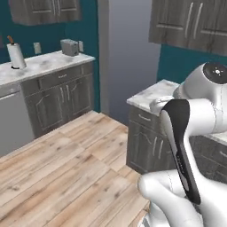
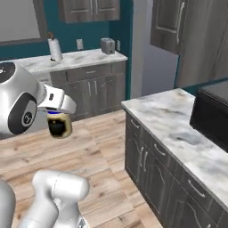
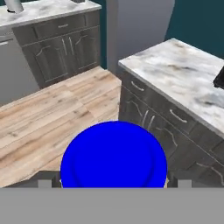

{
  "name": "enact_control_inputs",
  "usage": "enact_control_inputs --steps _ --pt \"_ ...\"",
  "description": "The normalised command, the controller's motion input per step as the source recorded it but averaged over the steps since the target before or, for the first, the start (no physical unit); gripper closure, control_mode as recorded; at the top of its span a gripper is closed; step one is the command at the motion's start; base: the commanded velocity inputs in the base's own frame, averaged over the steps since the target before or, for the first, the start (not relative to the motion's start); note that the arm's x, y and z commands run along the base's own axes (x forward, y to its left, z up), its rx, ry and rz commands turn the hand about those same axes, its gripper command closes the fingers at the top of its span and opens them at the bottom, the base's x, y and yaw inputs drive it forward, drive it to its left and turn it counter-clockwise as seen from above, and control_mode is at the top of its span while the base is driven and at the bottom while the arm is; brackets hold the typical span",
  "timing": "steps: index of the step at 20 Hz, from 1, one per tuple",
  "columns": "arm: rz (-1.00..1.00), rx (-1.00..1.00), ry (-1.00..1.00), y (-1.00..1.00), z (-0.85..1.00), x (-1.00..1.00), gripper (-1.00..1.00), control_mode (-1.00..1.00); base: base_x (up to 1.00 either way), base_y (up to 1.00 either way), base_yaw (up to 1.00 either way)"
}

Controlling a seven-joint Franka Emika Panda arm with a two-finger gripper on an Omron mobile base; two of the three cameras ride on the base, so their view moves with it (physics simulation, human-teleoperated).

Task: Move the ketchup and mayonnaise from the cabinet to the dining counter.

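One item in hand: we have the squat cream-beige mayonnaise jar with the round bright blue lid (image 3: pixel 113 155) clamped in the two-finger gripper (image 2: pixel 59 122), held up in the air over the light wood plank floor (image 1: pixel 57 173). In the right base view the jar (image 2: pixel 59 126) hangs just below the white wrist, upright as far as we can tell, its body cream and black. In the hand view the blue lid sits square between the finger tips, so the grip looks centred.

Step in hand, as we judge it: carry the jar to the dining counter and set it down. We see no island with a cooktop from here. What lies ahead is a grey-veined marble counter on dark grey wood-grain drawers (image 2: pixel 178 129), bearing a black boxy appliance (image 2: pixel 211 113) at its far right; that is likely not our target.

To do it well:
- keep the jaws closed on the jar and the wrist level while the base drives
- hold the jar high enough to pass over the marble counter's corner (image 3: pixel 124 63)
- release only once the jar rests flat on the island top

Ketchup: not sighted. The tall grey wood-grain wall cabinet (image 1: pixel 190 24) has its doors shut.
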Motion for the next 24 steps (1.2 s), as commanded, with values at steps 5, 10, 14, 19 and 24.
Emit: enact_control_inputs --steps 5,10,14,19,24 --pt "0.00 0.00 0.00 0.00 0.00 0.00 1.00 1.00 -0.35 0.42 1.00" --pt "0.00 0.00 0.00 0.00 0.00 0.00 1.00 1.00 -0.40 0.54 0.99" --pt "0.00 0.00 0.00 0.00 0.00 0.00 1.00 1.00 -0.33 0.75 0.93" --pt "0.00 0.00 0.00 0.00 0.00 0.00 1.00 1.00 -0.11 0.92 0.86" --pt "0.00 0.00 0.00 0.00 0.00 0.00 1.00 1.00 0.09 0.88 0.77"
